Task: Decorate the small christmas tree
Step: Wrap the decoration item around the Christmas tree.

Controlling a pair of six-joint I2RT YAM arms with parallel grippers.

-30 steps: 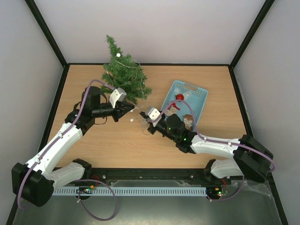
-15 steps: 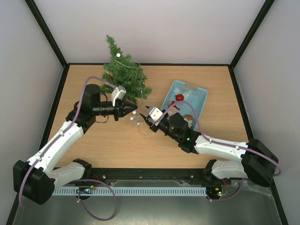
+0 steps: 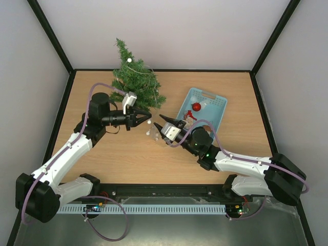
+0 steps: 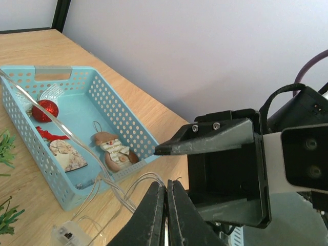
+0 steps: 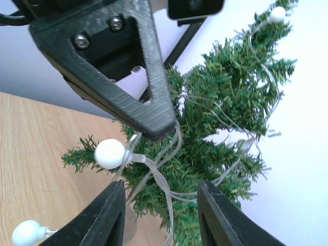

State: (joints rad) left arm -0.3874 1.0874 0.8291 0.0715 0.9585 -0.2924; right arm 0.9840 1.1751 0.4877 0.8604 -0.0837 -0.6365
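Overhead view: small christmas tree upright at upper left of the frame; left gripper, at its lower right edge, pinched closed on a string of lights; right gripper at centre, fingers spread, holding nothing; blue basket right of centre.

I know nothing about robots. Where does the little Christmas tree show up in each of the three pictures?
Top external: the small christmas tree stands at the table's far edge, left of centre.
Left wrist: only its branch tips, at the left edge.
Right wrist: it fills the middle and right.
Shared landmark: the left gripper, shut on the light string, is in all three views.
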